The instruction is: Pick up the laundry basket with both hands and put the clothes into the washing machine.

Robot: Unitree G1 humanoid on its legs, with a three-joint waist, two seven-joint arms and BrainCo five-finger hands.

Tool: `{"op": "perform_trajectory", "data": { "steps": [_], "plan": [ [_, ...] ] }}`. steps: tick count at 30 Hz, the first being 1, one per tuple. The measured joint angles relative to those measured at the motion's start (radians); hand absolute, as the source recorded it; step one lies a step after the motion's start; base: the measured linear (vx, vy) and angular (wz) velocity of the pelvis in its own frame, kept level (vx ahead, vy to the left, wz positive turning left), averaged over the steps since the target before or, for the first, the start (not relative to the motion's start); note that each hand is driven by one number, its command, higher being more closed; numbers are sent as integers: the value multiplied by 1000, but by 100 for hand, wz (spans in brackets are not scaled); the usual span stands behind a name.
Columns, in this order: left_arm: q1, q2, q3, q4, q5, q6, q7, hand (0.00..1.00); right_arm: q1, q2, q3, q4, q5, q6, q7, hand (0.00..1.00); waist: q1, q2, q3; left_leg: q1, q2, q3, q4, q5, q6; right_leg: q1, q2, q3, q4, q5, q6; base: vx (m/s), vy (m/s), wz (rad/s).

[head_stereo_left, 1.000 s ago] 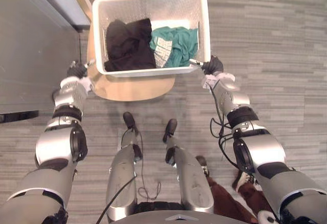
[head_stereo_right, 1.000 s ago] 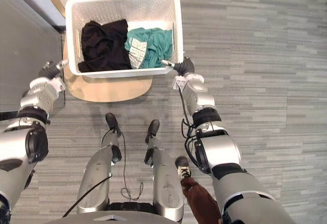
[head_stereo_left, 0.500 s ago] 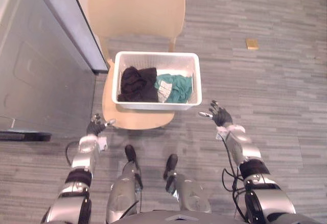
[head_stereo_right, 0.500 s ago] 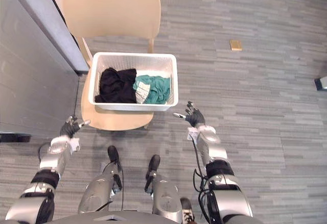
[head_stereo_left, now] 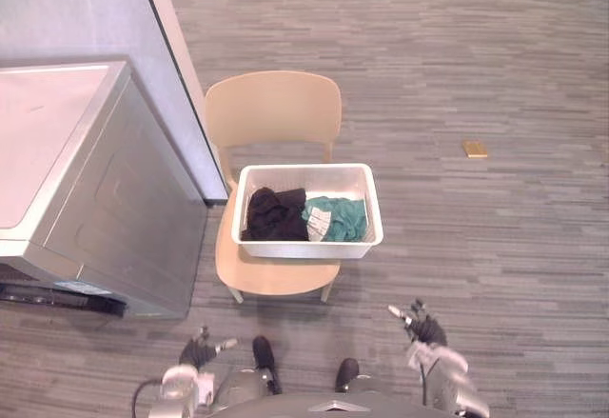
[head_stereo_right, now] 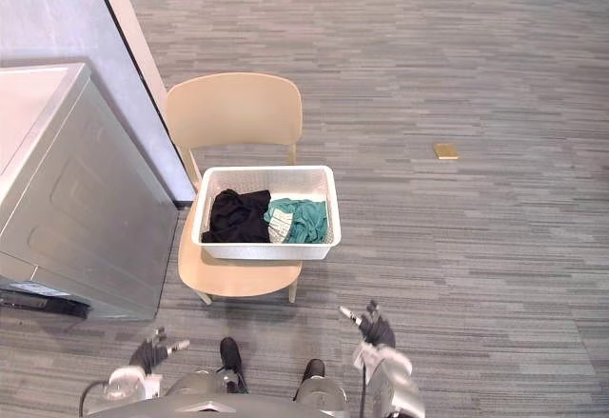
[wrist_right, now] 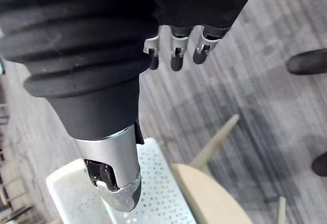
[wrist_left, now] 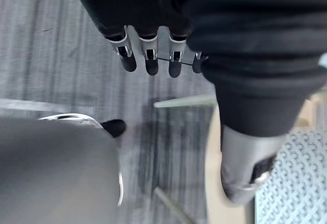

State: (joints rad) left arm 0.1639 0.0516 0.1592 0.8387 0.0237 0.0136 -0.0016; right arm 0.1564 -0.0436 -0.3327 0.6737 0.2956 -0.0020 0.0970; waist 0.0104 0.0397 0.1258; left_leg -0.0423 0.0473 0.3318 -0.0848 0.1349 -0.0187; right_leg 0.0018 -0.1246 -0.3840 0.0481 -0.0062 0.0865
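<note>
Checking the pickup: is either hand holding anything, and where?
Nothing: left hand and right hand are open, apart from the laundry basket on the chair.

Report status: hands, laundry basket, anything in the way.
Left hand and right hand open, empty. Laundry basket on wooden chair, clear of both hands, black garment and teal garment inside. Washing machine at left, beside chair. Chair seat juts toward robot below basket.

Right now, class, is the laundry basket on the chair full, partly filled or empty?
Partly filled. The laundry basket holds a black garment and a teal garment lying low inside, with bare white wall showing above them.
</note>
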Motion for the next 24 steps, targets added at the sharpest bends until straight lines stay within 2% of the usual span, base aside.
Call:
{"op": "perform_trajectory", "data": {
  "steps": [1, 3, 6, 8, 11, 12, 20, 24],
  "plan": [
    [0, -2, 38, 42, -3, -14, 16, 0, 20, 27, -16, 55, -21, -27, -23, 0, -2, -1, -3, 11, 0, 4, 0, -3, -1, 10, 0, 4, -4, 0, 0, 25, 0, -7],
    [4, -8, 77, 91, -47, -26, 40, 0, 35, 42, -37, 113, -11, -51, -37, 0, -5, -4, -13, 14, -1, 8, -1, -7, -3, 14, 0, 10, -10, 0, 0, 19, 6, -7],
    [10, -24, 154, 159, -103, -36, 77, 0, 33, 39, -126, 259, 73, -89, -42, 0, -7, -7, -20, 18, -4, 9, -1, -14, 3, 27, 2, 14, -27, 1, 2, 28, 11, 0],
    [21, -23, 173, 180, -109, -37, 84, 0, 42, 34, -151, 336, 80, -85, -46, 0, -5, -17, -20, 25, -6, 5, -1, -16, 3, 38, 3, 14, -33, 0, 3, 22, 10, 6],
    [23, -23, 190, 197, -110, -37, 83, 0, 40, 31, -146, 362, 93, -81, -49, 0, -10, -23, -23, 24, -7, 5, -1, -16, 3, 38, 3, 15, -34, 0, 3, 0, 0, 0],
    [14, -12, 184, 243, -120, -58, 62, 0, -6, -6, -74, 442, 93, -61, -53, 0, -10, -41, -34, 64, -34, -2, -1, -62, 1, 85, -11, 20, -56, -16, 11, 0, 0, 0],
    [11, -12, 182, 243, -120, -58, 62, 0, -10, -6, -74, 442, 114, -62, -55, 0, -10, -36, -28, 85, -34, 1, -2, -65, 1, 105, -11, 21, -57, -19, 11, -1, 0, -1],
    [10, -14, 181, 243, -119, -59, 63, 0, -27, -5, -74, 442, 193, -62, -58, 0, -9, -32, -27, 97, -28, 22, -2, -67, -2, 107, -8, 39, -52, -21, 9, -4, -2, -11]
  ]
}}
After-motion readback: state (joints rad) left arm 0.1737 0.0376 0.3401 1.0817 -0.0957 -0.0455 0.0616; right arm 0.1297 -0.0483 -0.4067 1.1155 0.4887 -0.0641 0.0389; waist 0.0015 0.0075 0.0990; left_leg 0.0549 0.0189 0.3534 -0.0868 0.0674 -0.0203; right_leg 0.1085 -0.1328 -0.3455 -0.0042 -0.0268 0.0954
